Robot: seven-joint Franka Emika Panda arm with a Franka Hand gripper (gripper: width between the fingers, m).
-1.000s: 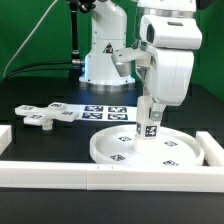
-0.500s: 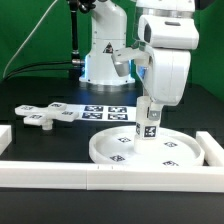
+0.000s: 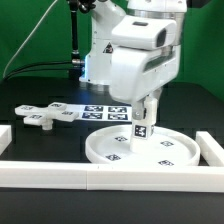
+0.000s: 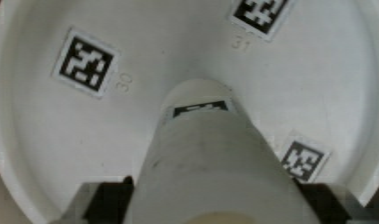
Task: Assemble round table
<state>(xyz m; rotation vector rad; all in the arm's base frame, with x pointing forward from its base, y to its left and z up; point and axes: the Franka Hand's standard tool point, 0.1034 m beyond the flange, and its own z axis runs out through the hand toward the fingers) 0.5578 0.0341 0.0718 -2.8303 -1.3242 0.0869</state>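
Observation:
The large rimmed round disc (image 3: 143, 148) lies flat on the black table against the front rail. The short thick cylindrical post (image 3: 142, 126) stands upright on the disc's middle, a tag on its side. My gripper (image 3: 146, 106) is shut on the post from above. In the wrist view the post (image 4: 218, 150) fills the space between my two black fingers (image 4: 108, 200), with the tagged disc surface (image 4: 97, 110) behind it. The flat cross-shaped piece (image 3: 46, 115) lies on the table at the exterior view's left.
The marker board (image 3: 104, 112) lies behind the disc. Long white border rails run along the front (image 3: 100, 178) and at the right (image 3: 214, 150). The robot base (image 3: 100, 60) stands at the back.
The wrist has turned about the post's axis; the gripper body now shows a different, wider face toward the camera. The post has turned with it, and the post and disc have shifted slightly left.

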